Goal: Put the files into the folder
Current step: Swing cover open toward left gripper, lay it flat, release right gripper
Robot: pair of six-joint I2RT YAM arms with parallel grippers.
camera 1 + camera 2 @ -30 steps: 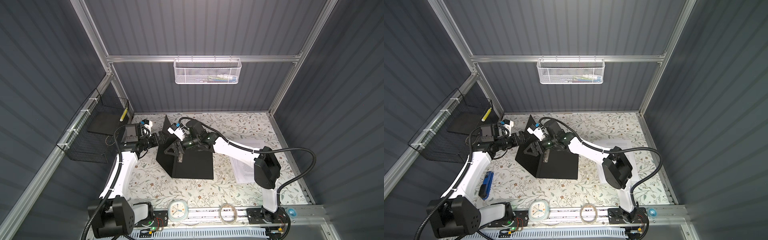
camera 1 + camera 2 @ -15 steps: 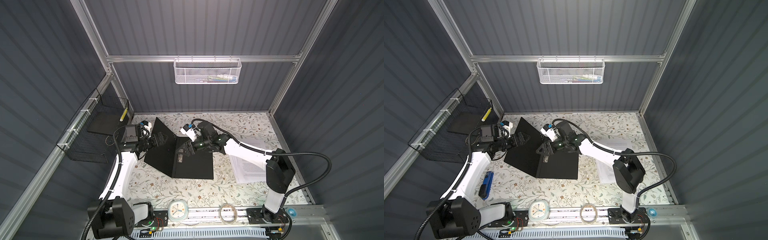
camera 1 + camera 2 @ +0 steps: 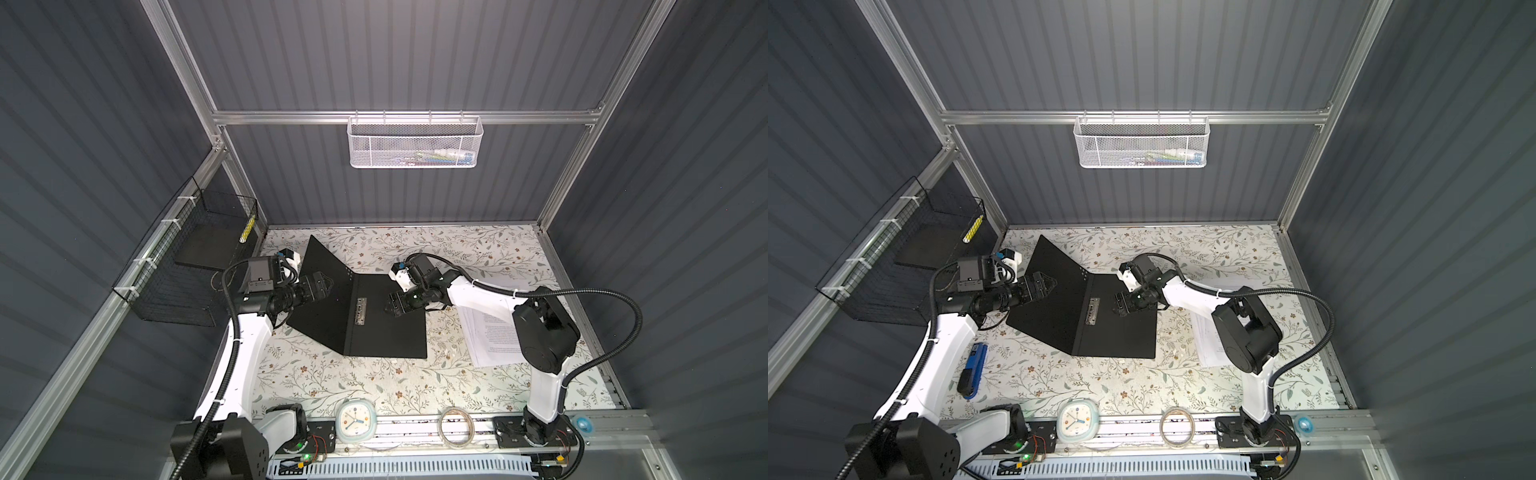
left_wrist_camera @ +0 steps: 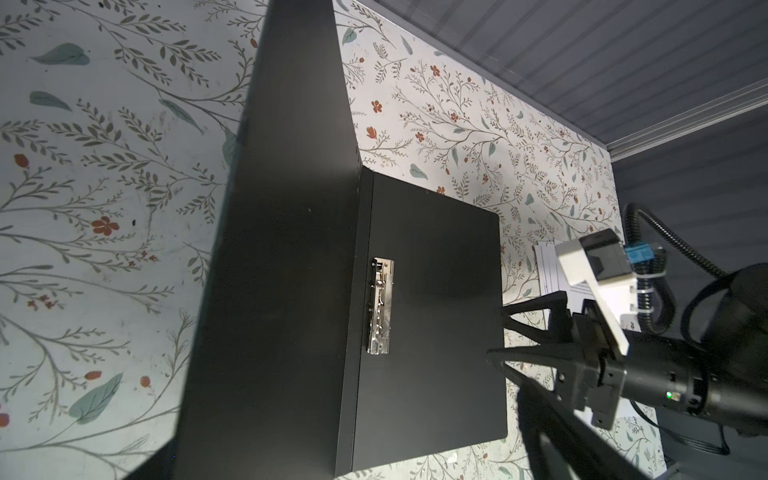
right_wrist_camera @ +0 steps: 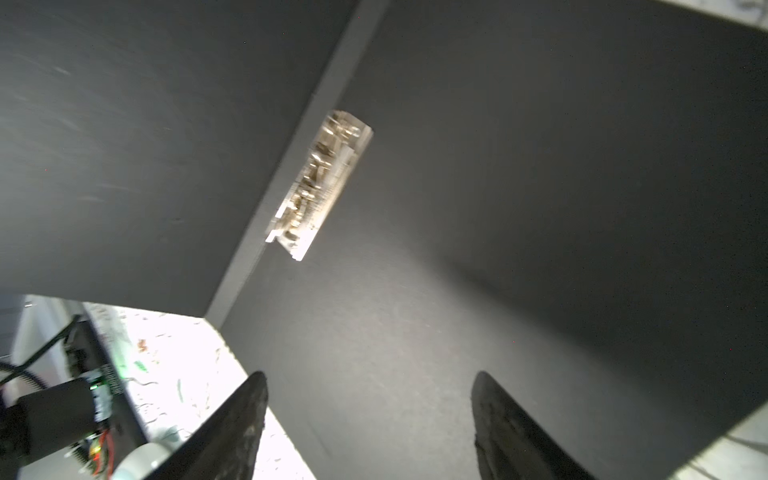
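Observation:
The folder [image 3: 386, 328] [image 3: 1117, 332] lies open in the middle of the table, black inner faces up. Its metal spine clip [image 3: 360, 311] [image 4: 380, 307] [image 5: 320, 183] sits beside the fold. The left cover [image 3: 324, 299] slants up toward my left gripper [image 3: 328, 284] [image 3: 1050, 284], which stands open at the cover's outer edge, gripping nothing. My right gripper [image 5: 370, 378] [image 3: 392, 305] hovers open over the right inner face, just right of the clip. The files [image 3: 494, 340] [image 3: 1204, 345] [image 4: 548, 270], white printed sheets, lie on the table right of the folder, partly under the right arm.
A black wire basket [image 3: 187, 270] with a dark flat slab [image 3: 203, 249] hangs on the left wall. A white mesh basket [image 3: 415, 141] hangs on the back wall. A clock [image 3: 355, 422] and a tape roll [image 3: 455, 426] sit at the front edge, a blue tool [image 3: 973, 370] at front left.
The folder's left cover, upright a second ago, has swung open to the left. My right gripper has drawn back rightward from it, over the right inner face. The left arm has shifted slightly toward the front.

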